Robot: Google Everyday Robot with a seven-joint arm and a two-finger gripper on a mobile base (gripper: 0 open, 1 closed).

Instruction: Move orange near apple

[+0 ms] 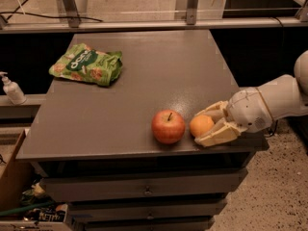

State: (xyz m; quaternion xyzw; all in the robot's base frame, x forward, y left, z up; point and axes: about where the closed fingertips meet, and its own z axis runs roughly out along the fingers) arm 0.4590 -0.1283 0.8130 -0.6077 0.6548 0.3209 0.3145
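Observation:
The red apple (168, 126) with a dark stem stands near the front edge of the grey table (144, 76). The small plain orange (201, 125) sits just to its right, a narrow gap between them. My gripper (201, 126) comes in from the right at table height. Its cream fingers (216, 134) lie on both sides of the orange, one behind it and one in front, and are opening.
A green snack bag (86, 64) lies at the table's back left. A white pump bottle (10, 88) stands on a ledge left of the table. The table's front and right edges are close to the fruit. Drawers are below the tabletop.

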